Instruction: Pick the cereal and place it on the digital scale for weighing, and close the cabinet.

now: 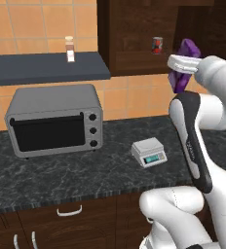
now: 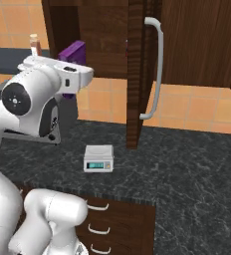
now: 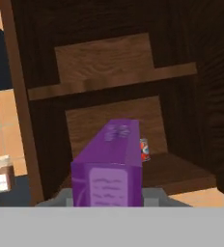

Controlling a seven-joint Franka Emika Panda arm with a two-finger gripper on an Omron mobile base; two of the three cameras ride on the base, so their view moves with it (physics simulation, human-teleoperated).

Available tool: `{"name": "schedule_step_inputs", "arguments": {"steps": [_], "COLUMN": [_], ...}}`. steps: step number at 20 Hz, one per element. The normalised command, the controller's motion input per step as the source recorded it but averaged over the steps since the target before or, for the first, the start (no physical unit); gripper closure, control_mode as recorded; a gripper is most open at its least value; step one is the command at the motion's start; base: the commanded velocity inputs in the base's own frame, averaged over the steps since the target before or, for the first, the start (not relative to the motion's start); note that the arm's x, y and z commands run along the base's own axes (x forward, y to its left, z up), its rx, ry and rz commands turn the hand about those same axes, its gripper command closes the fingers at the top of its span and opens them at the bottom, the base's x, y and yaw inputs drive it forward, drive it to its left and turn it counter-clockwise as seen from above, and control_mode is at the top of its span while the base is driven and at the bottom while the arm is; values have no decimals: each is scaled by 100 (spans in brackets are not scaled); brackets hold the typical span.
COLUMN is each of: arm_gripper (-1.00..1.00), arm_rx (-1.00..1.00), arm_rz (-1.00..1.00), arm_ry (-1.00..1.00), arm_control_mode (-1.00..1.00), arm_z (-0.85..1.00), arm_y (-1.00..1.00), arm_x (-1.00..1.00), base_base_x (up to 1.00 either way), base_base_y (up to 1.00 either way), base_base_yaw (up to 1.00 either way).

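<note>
My gripper (image 1: 182, 64) is shut on the cereal (image 1: 190, 48), a purple box held in the air just in front of the open cabinet (image 1: 134, 34). In the hand view the cereal (image 3: 109, 166) stands upright close to the camera, with the cabinet shelves (image 3: 114, 79) behind it. The cereal's top (image 2: 72, 51) sticks up above the hand in the right base view. The digital scale (image 1: 149, 151) (image 2: 98, 158) sits bare on the dark counter, below and to the left of the gripper. The cabinet door (image 2: 135, 74) stands open, edge-on, with its silver bar handle (image 2: 157, 67).
A red and dark can (image 1: 157, 44) (image 3: 144, 149) stands on the cabinet's lower shelf. A grey toaster oven (image 1: 54, 119) sits at the counter's left. A small bottle (image 1: 70, 48) stands on the dark wall shelf (image 1: 47, 68). Drawers (image 2: 117, 224) run below the counter.
</note>
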Motion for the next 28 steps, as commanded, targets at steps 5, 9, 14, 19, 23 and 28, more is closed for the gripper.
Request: {"name": "schedule_step_inputs", "arguments": {"steps": [5,9,14,19,23,28], "arm_gripper": [100,100,100,100,100,100], "arm_rx": [-8,-19,-11,-2,0,-2], "arm_rz": [39,30,23,14,12,8], "arm_ry": [18,11,1,6,5,1], "arm_control_mode": [-100,-100,-100,-100,-100,-100], "arm_z": [-92,-91,-78,-44,-44,-48], "arm_y": [26,54,18,-12,-27,-13], "arm_x": [7,53,37,19,3,0], "base_base_x": [0,0,0,0,0,0], "base_base_y": [0,0,0,0,0,0], "base_base_yaw": [0,0,0,0,0,0]}}
